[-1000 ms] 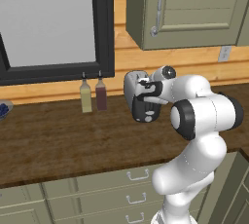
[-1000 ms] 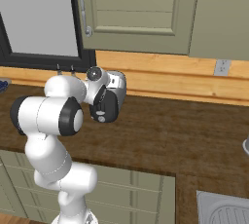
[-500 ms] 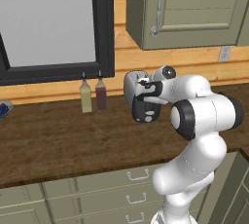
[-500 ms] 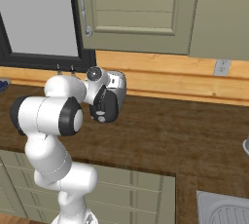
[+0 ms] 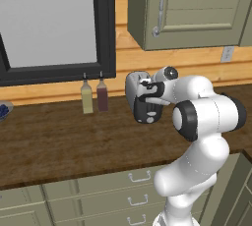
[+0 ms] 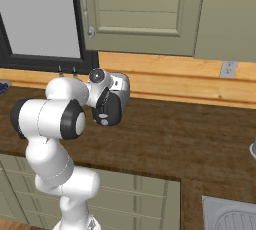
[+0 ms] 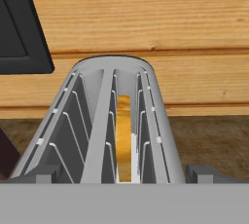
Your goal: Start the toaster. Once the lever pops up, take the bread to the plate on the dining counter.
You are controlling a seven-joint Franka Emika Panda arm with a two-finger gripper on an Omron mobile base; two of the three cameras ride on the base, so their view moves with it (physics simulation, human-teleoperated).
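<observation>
One slice of bread (image 7: 124,138) sits deep in the right-hand slot of the toaster (image 7: 109,121), directly ahead of and below the robot's jaws, which stand spread wide and hold nothing, a fingertip (image 7: 36,174) flanking each side of the toaster's near end. Nothing has shifted over the past second: arm, toaster and bottles sit exactly as they did, so the hand appears paused above the appliance and the task no further along. From behind, the gripper (image 5: 147,92) hangs over the silver toaster (image 5: 135,92) at the back of the dark worktop (image 5: 59,141), its black end panel facing the room just below the jaws. Whether the lever is already down cannot be told. Two bottles (image 5: 94,96) stand well off to the left of the jaws, beneath the window.
</observation>
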